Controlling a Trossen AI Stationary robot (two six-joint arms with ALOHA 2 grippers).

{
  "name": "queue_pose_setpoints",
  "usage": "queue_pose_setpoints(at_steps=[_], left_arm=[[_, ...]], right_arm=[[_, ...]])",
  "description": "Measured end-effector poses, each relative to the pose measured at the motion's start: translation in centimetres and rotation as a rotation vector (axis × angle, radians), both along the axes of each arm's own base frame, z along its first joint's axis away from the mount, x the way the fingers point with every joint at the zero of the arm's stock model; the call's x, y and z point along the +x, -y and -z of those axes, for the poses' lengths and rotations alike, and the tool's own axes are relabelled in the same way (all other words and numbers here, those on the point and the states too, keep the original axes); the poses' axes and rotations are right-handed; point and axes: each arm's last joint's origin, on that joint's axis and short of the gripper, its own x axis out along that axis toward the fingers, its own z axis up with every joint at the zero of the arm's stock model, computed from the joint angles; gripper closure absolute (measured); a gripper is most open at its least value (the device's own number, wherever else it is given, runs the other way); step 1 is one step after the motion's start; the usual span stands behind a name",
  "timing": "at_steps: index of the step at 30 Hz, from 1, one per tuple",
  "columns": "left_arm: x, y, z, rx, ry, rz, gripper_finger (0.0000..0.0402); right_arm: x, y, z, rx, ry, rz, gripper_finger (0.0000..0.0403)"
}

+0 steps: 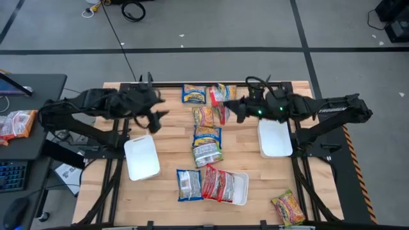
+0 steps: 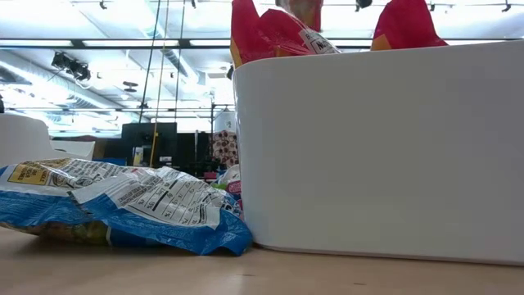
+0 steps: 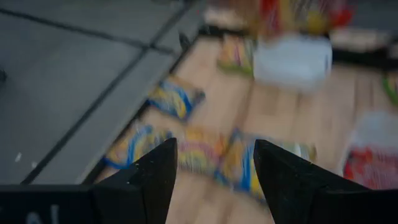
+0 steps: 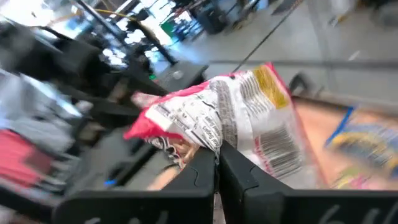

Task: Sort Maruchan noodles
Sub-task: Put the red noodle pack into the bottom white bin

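Over the table's far middle: right gripper (image 4: 217, 163) pinches a red packet (image 4: 230, 118) by one edge.
Left gripper (image 3: 214, 165): spread, empty, hovering.
Other noodles (image 1: 206, 144): scattered mid-table.
Risk: thin edge grip, crinkly plastic may slip.

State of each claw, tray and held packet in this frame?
Right claw: shut on red packet, lifted.
Left claw: open, empty.
Left tray: empty.
Right tray: empty.
Front tray: holds red packets.
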Motion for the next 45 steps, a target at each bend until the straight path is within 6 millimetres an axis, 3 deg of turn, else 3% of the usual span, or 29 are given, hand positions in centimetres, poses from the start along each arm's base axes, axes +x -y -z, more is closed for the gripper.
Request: queue_pose_setpoints(at_steps=[6,14,19,24,28,38,45], left_arm=[[-0.2,1.9,2.0,-0.006,-0.191,0.097,0.0186],[1.1,3.7,7.2,0.005,-0.306,0.173,0.0186],[0.7,5.1,8.9,-0.027,-0.340,0.184,0.0186],[-0.5,6.1,9.4,-0.039,-0.340,0.201,0.0186],[-1.4,6.2,9.0,-0.043,-0.281,0.161,0.0186],[-1.4,6.3,8.1,-0.082,-0.179,0.159,0.0187],[-0.6,6.6,7.4,-0.100,-0.077,0.183,0.0187]], right_arm=[[-0.5,-4.7,1.2,0.307,-0.020,-0.086,0.0395],[-0.7,-13.0,4.3,0.726,-0.053,-0.077,0.0395],[-1.1,-18.6,7.7,0.898,-0.021,0.040,0.0395],[-1.5,-22.5,11.6,0.946,-0.053,0.101,0.0395],[-1.7,-23.5,12.9,0.911,-0.081,0.100,0.0395],[-3.1,-22.4,13.3,0.797,-0.290,0.106,0.0395],[-2.4,-21.9,14.6,0.788,-0.319,0.129,0.0395]])
